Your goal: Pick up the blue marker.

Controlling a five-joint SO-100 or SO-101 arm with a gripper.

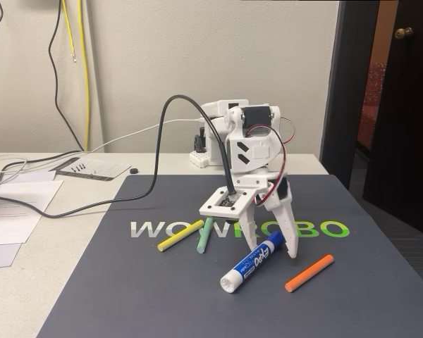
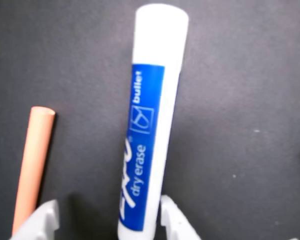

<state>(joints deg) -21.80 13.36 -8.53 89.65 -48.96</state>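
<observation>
Arm bent low — hand (image 1: 268, 243) pointing down, fingers parted.

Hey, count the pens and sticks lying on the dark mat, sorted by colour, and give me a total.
Blue marker: 1
Orange stick: 1
Green stick: 1
Yellow stick: 1
Total: 4

Office or hobby desk setup, indoors: white desk (image 1: 70, 211) against a plain wall, loose papers (image 1: 17, 204), black cable (image 1: 92, 204) and yellow cable (image 1: 84, 70) trailing down, dark "WOWROBO" work mat (image 1: 197, 296), small white robot arm (image 1: 247, 141), dark door with brass knob (image 1: 404, 32) at right
</observation>
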